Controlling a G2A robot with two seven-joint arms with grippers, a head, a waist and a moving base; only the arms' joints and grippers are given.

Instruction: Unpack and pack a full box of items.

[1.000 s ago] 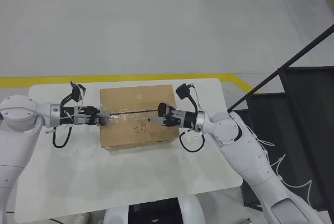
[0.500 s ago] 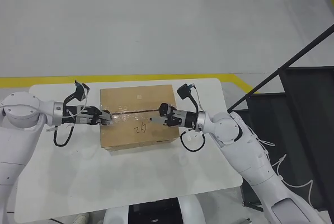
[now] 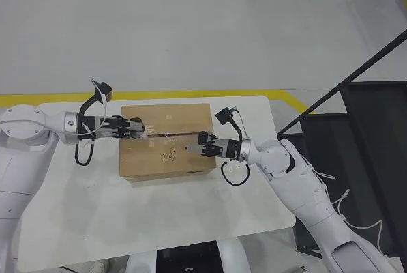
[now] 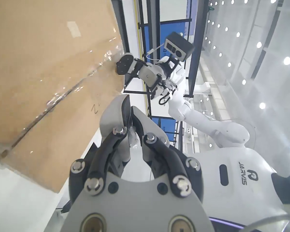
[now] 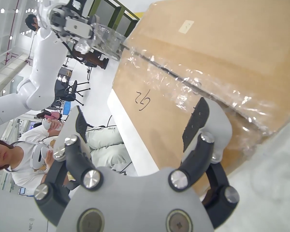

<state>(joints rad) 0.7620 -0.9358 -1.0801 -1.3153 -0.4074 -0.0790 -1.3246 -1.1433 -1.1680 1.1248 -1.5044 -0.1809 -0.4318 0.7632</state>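
A closed cardboard box (image 3: 166, 153) stands in the middle of the white table (image 3: 189, 201), with clear tape (image 5: 195, 83) wrinkled along its top seam. My left gripper (image 3: 136, 127) is over the box's left end, shut on a peeled, crumpled strip of the clear tape (image 4: 131, 132). The left fingertips (image 4: 125, 107) are pressed together on it. My right gripper (image 3: 202, 143) is at the right end of the seam, open, its fingers (image 5: 203, 112) just above the box top (image 5: 207, 37) with nothing between them. From there, the left gripper (image 5: 84, 28) holds the lifted tape (image 5: 106, 37).
A black metal rail and dark steps (image 3: 373, 130) stand right of the table. A yellow floor line (image 3: 53, 99) runs behind it. Bare table surface lies in front of the box and at both ends.
My left gripper has risen from the box's left edge and moved over its top toward the far side, pulling tape up. The right gripper has drawn back slightly to the right.
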